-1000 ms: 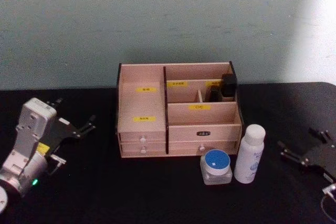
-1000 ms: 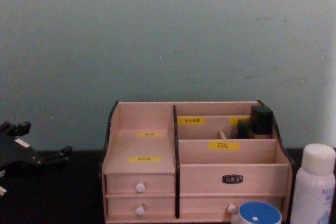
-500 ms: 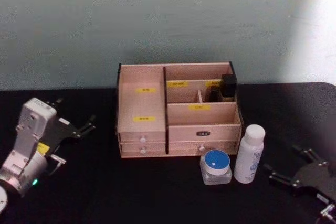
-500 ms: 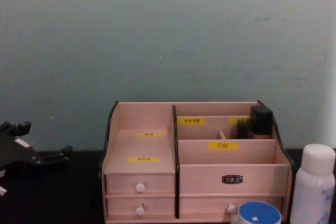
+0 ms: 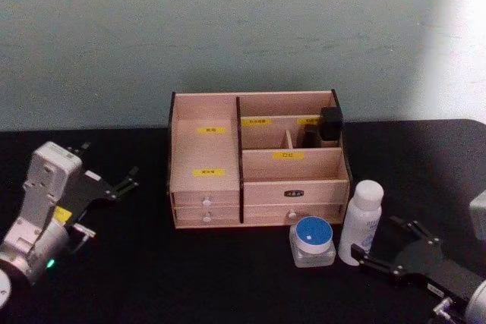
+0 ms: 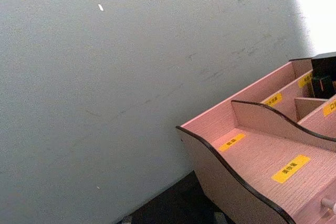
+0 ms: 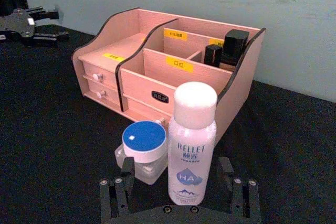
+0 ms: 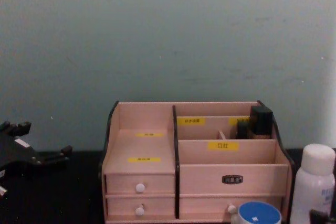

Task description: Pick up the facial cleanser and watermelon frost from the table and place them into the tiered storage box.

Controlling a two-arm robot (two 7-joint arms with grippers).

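The facial cleanser (image 5: 362,221), a tall white bottle with pale blue print, stands on the black table at the tiered storage box's (image 5: 258,161) front right corner. The watermelon frost (image 5: 312,240), a squat clear jar with a blue lid, sits just left of the bottle. My right gripper (image 5: 383,246) is open at the bottle's right side near its base. In the right wrist view the bottle (image 7: 193,145) stands between the spread fingers (image 7: 118,192), with the jar (image 7: 143,148) beside it. My left gripper (image 5: 125,184) rests open at the far left.
Dark small items (image 5: 328,125) stand in the box's back right compartment. The box (image 8: 194,174) has yellow labels and white-knobbed drawers (image 8: 140,187). A pale wall runs behind the black table (image 5: 228,278).
My right gripper has moved left and nearer across the table, from the right edge up to the bottle, which now stands between its fingers. The left arm has not moved.
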